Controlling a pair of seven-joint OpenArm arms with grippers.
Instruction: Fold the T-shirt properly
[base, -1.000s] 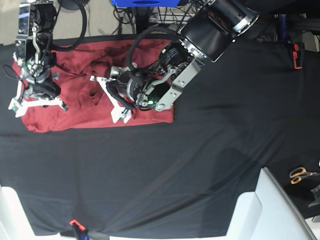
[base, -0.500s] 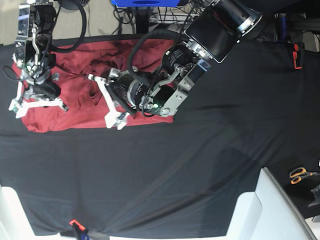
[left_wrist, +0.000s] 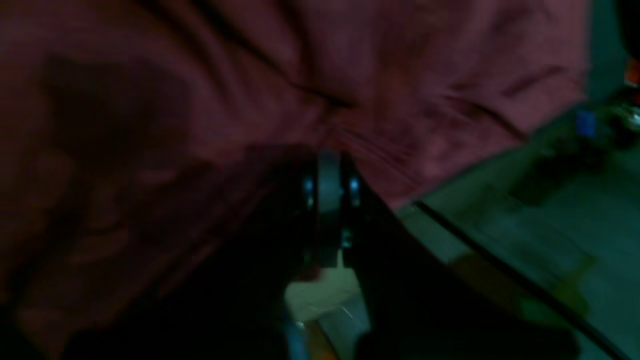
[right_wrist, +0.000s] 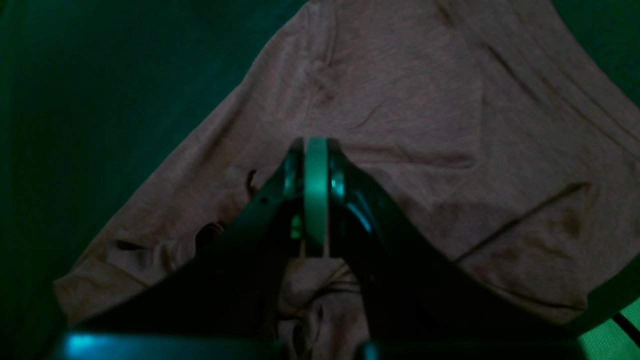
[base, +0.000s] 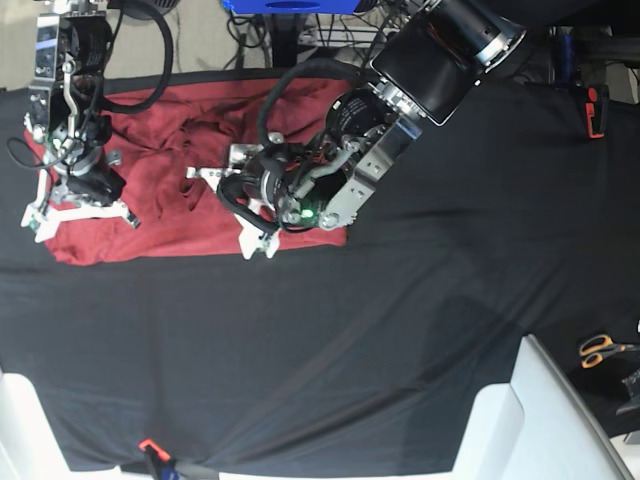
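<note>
The brick-red T-shirt (base: 160, 225) lies bunched and wrinkled at the far left of the black cloth. My left gripper (base: 215, 205) reaches in from the upper right over the shirt's middle. In the left wrist view its fingers (left_wrist: 327, 180) are pressed together, and blurred folds of the T-shirt (left_wrist: 400, 75) run into the tip. My right gripper (base: 80, 208) stands over the shirt's left part. Its fingers (right_wrist: 315, 170) are shut too, with a bunch of T-shirt (right_wrist: 400, 90) fabric gathered behind the tip.
A black cloth sheet (base: 400, 330) covers the table. Orange-handled scissors (base: 600, 348) lie at the right edge and a red-and-black tool (base: 597, 110) at the upper right. White bins (base: 530, 420) stand at the near corners, and a clamp (base: 152, 452) grips the front edge.
The left gripper has shifted a little to the right over the shirt. The right gripper has barely moved. Both stayed shut.
</note>
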